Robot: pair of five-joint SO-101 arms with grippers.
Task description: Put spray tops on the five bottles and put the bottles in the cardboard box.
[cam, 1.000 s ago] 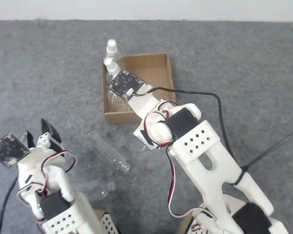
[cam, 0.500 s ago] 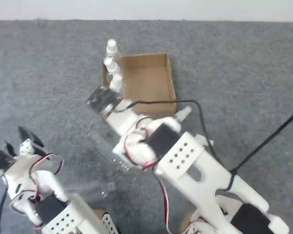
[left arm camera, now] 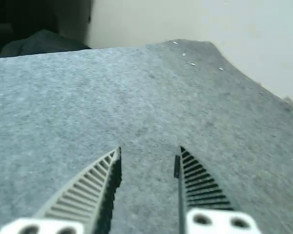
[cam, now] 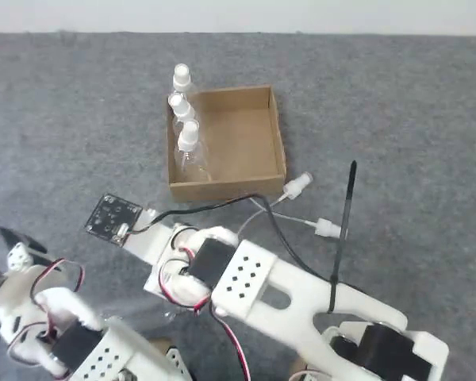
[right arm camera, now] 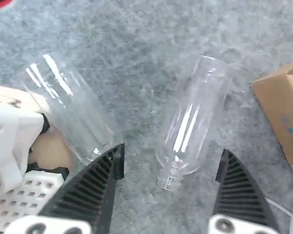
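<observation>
Lying uncapped on the grey worktop [right arm camera: 136, 63], a clear bottle [right arm camera: 188, 129] rests under the gap of the right pincer [right arm camera: 171, 153], whose fingers are spread wide, with a second bare bottle [right arm camera: 71, 114] just beside it. Three bottles with spray tops [cam: 189, 139] stand in a row along one wall of the cardboard box [cam: 238, 147], and two loose spray tops [cam: 299, 184] lie near its front corner. The left pincer [left arm camera: 149, 152] hangs open over bare worktop, well apart.

robot test bench: grey felt surface [cam: 412, 103], plain white wall [cam: 301, 14]
</observation>
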